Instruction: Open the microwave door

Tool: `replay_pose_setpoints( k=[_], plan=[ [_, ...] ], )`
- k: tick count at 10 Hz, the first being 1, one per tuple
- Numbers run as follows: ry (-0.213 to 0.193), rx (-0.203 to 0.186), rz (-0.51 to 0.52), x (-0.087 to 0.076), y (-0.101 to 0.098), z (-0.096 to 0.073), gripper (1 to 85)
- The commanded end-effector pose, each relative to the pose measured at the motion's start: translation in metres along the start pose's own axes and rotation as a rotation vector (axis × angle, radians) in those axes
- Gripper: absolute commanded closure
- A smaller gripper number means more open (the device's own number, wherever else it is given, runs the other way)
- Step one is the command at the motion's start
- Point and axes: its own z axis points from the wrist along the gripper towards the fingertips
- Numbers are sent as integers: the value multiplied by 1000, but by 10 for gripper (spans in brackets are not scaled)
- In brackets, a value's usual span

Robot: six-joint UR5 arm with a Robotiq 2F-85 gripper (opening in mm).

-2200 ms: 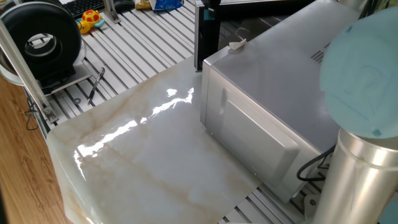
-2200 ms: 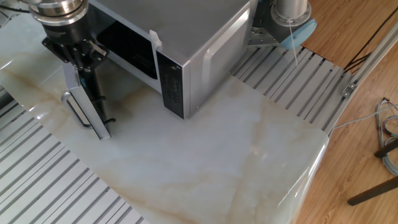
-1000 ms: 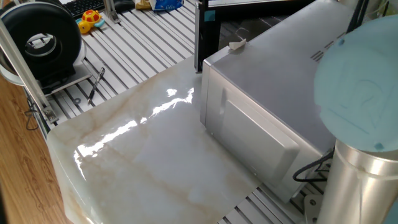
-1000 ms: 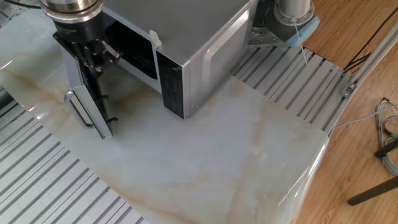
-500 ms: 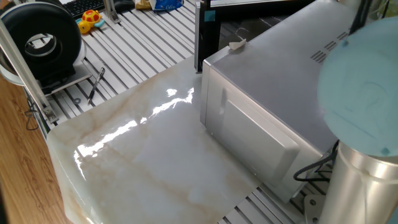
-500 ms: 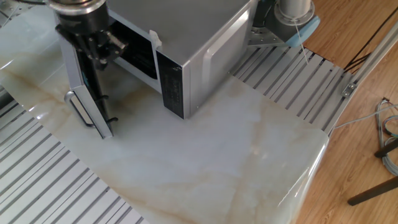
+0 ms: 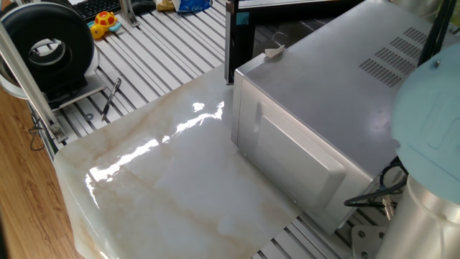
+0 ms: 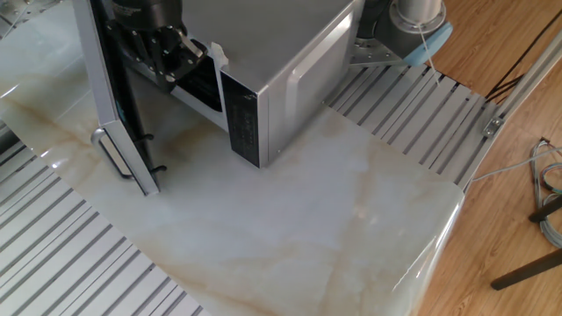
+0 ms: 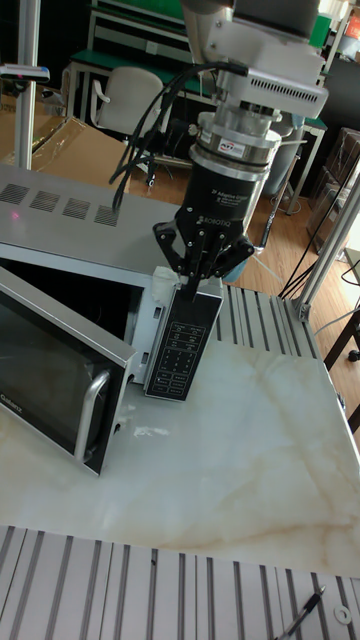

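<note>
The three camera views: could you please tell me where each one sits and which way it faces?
One fixed view: high, beside the microwave, facing its side panel; the arm's pale joint cap shows at right.
The other fixed view: high, off the control-panel corner; gripper partly visible by the opening.
Tall fixed view: in front, lower, facing the gripper and the open microwave door.
All share the microwave and marble table.
</note>
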Motion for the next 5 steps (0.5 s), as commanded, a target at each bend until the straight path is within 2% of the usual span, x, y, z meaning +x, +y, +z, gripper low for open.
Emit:
replay_pose_setpoints(
  k=[1, 5],
  plan=[
    [-16, -32, 20, -6, 16, -3, 847],
    [-17, -33, 20, -13, 13, 4, 847]
  ],
)
